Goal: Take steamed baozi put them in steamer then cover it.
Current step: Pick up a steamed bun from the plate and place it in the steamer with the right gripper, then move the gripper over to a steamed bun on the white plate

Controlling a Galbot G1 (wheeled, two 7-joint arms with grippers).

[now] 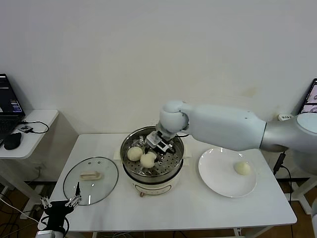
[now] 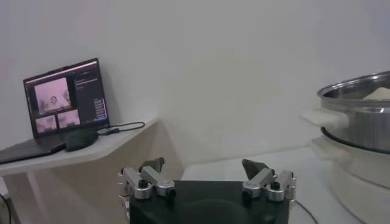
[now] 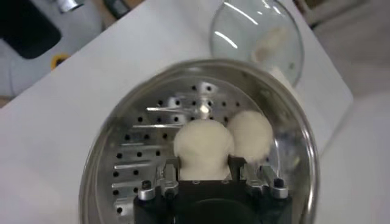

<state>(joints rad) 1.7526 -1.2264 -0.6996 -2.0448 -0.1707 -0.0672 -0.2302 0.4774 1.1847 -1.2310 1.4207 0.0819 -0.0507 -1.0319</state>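
Three smooth, round, cream-white dough buns in sight. One bun (image 3: 203, 146) sits between the fingers of the right gripper (image 3: 207, 176), jaws closed on its flanks, just over the perforated steel tray (image 3: 143, 155). A second bun (image 3: 251, 134) lies on the tray, touching the held one. In the head view the two in-pot buns (image 1: 135, 153) (image 1: 148, 159) show side by side at the tray's left part, with the right gripper (image 1: 159, 144) reaching in from the pot's far-right rim. Buns are near-spherical, matte, with no clear long axis.

The steamer (image 1: 171, 171): round pot of shiny stainless steel, mirror-bright wall, tray punched with rows of small round holes and short slots, standing upright on a cream-white base at the middle of the white table (image 1: 198, 208). From the left wrist view its steel rim (image 2: 359, 91) and pale side handle show.

The third bun (image 1: 242, 168) rests on a flat round white plate (image 1: 218, 181), right of the steamer, apart from it.

The round clear glass lid (image 1: 104, 191), metal-rimmed, lies flat on the table left of the steamer, its cream-white rectangular handle (image 1: 91, 175) on top, long axis running roughly left-right.

Left gripper (image 1: 60, 203) waits raised beside the table's near-left corner, fingers spread wide, holding nothing.

A side table at far left carries an open laptop (image 2: 64, 100).
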